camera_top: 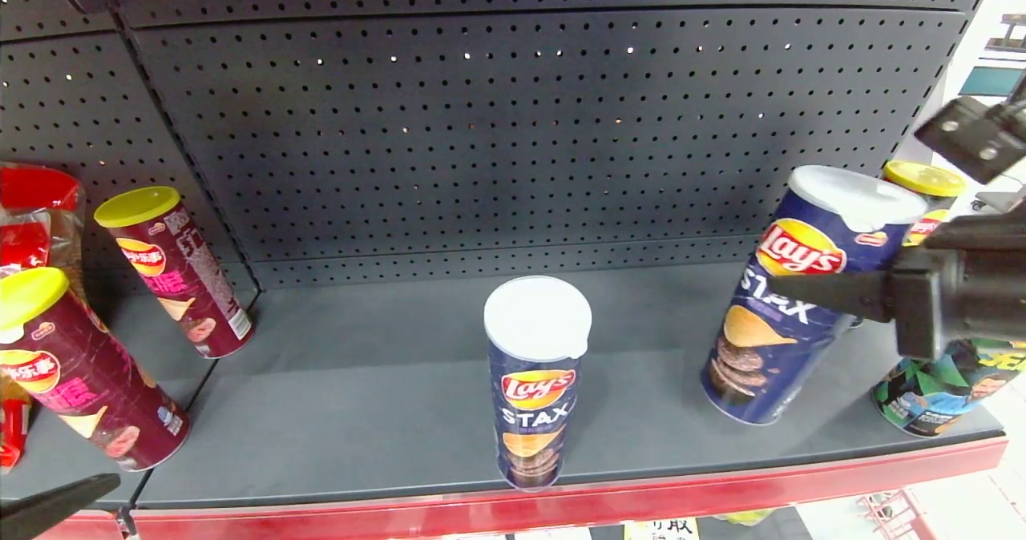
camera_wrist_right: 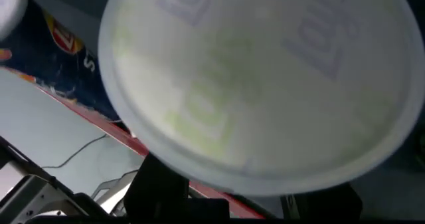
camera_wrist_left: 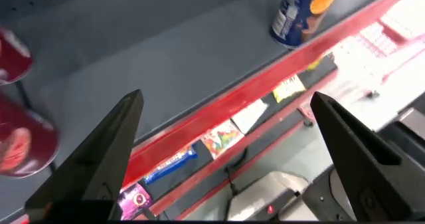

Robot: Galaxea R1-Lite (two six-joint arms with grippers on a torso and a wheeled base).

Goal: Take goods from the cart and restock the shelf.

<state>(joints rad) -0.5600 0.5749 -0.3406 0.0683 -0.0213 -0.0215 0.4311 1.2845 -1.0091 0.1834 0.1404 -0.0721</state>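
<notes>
- Right tool: closed on the held blue can. It enters from the robot's right, with one finger across the can's front at mid-height. The opposite finger is hidden behind the can.
- Held blue can: over the right part of the shelf, between the upright blue can and the patterned can, and nearer the patterned can.
- Governing relation: the can's long axis runs roughly top to bottom, crossing the tool's finger. In the head view the white lid leans right, much as the red cans lean left. True tilt therefore cannot be determined, nor can base contact with the shelf.
- Judgement: seat the base flat on the shelf before release. Releasing it off-vertical risks toppling it onto the patterned can.
- Left tool: open and empty, low by the shelf's red front edge. The right arm is the nearer.
</notes>
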